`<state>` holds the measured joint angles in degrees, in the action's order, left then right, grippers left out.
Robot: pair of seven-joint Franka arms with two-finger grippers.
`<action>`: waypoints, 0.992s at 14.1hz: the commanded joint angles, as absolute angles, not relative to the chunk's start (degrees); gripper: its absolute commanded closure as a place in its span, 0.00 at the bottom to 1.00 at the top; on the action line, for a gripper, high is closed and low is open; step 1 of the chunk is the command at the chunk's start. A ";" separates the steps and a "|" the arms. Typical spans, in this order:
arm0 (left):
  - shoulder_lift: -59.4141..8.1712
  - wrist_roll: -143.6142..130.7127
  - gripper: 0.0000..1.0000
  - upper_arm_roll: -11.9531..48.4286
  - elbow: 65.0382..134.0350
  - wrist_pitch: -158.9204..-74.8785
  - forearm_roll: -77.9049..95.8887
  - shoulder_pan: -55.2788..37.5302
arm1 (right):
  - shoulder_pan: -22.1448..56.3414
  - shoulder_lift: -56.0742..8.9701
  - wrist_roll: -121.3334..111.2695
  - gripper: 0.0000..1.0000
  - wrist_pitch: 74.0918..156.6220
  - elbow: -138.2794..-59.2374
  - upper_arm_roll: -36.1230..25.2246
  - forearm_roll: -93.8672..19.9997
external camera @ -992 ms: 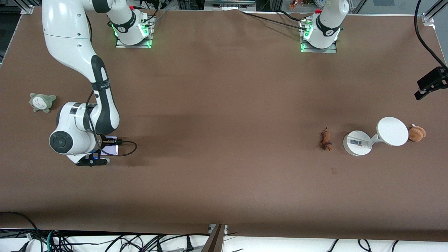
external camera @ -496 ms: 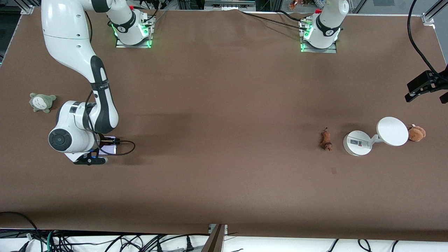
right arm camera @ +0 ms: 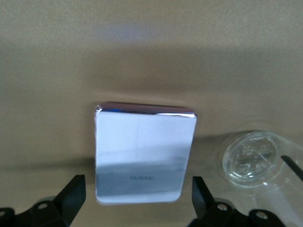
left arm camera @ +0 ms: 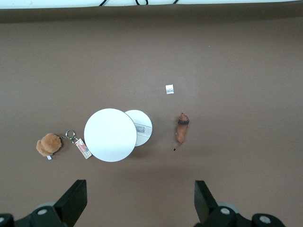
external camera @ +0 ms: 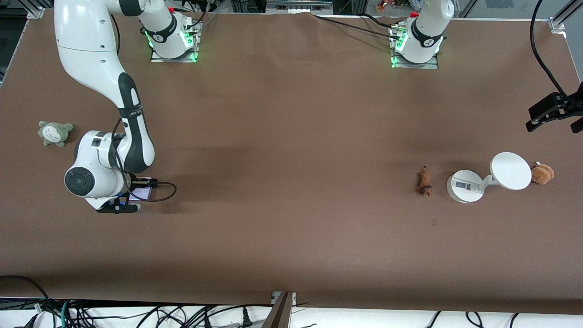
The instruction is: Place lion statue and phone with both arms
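Right gripper [right arm camera: 137,201], fingers spread wide, straddles phone [right arm camera: 144,158] lying flat at right arm's table end; left gripper [left arm camera: 139,201], wide open, hangs above lion [left arm camera: 182,134] beside stand [left arm camera: 110,135].

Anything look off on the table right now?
Nothing stands out. The phone lies flat between the right claw fingers. The lion statue stands upright beside the white stand, intact.

Robot lab: 2 bolted arms, cables [external camera: 136,314].
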<state>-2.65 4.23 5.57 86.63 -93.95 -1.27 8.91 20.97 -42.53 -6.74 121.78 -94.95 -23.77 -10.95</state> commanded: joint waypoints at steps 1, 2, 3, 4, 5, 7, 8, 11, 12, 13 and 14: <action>2.55 4.66 0.00 5.45 90.80 -93.43 -2.29 9.23 | 21.44 -40.52 -7.74 0.00 118.94 -92.48 -24.17 -10.72; 2.90 4.48 0.00 4.67 90.44 -92.21 -2.29 9.40 | 21.53 -40.52 -7.82 0.00 116.04 -89.94 -24.17 -9.68; 3.51 4.57 0.00 2.22 89.92 -91.07 -1.68 9.58 | 21.62 -40.52 -7.74 0.00 112.27 -86.61 -24.08 -8.88; 4.04 4.66 0.00 0.37 90.00 -91.49 -1.32 9.49 | 21.80 -40.52 -7.82 0.00 107.89 -83.09 -24.08 -8.79; 4.48 4.57 0.00 0.18 90.17 -91.76 -1.32 9.67 | 21.80 -40.43 -7.82 0.00 103.49 -79.84 -24.17 -8.79; 4.66 4.57 0.00 1.40 90.35 -91.76 -2.11 9.23 | 21.45 -39.03 -7.82 0.00 93.04 -74.47 -24.69 -8.61; 4.66 4.57 0.00 1.58 90.44 -91.84 -2.11 8.97 | 21.45 -37.98 -7.91 0.00 88.64 -72.27 -25.57 -8.18; 5.36 4.57 0.00 1.58 91.05 -90.71 -2.11 6.86 | 21.53 -34.29 -7.91 0.00 80.79 -68.03 -25.93 -7.03; 5.36 4.74 0.00 1.67 91.49 -89.75 -2.11 6.68 | 21.62 -32.80 -7.91 0.00 79.99 -67.94 -25.93 -6.94; 5.19 4.49 0.00 2.02 91.84 -89.48 -2.02 5.72 | 21.45 -31.39 -7.91 0.00 78.68 -67.94 -26.10 -6.94; 5.01 4.48 0.00 2.11 91.76 -89.73 -2.11 4.15 | 21.36 -29.29 -7.91 0.00 77.62 -67.94 -26.02 -7.12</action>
<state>3.59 4.44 1.93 89.98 -89.92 -1.34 6.35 21.66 -32.43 -7.19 80.12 -67.96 -26.14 -7.83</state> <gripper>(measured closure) 0.000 0.000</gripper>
